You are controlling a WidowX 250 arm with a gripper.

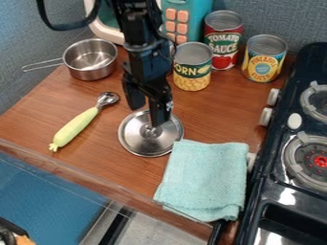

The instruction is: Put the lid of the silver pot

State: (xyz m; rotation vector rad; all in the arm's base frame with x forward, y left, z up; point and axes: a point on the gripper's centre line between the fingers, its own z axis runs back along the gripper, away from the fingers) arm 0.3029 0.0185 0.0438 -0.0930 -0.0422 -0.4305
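Wood counter [220,112], ctr: gripper [148,117], jaws spread, at lid [135,140]. Prob. grasp step; next: pinch knob [151,132], lift twd pot [90,72], upper L.

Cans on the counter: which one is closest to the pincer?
The green-and-yellow can. It's leftmost, closest to the pincer; the red can is farther back and the blue-and-yellow can is by the stove.

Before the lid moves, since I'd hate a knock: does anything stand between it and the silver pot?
Nothing tall: only the scoop's metal head lies low, close beside the direct route from the lid to the pot.
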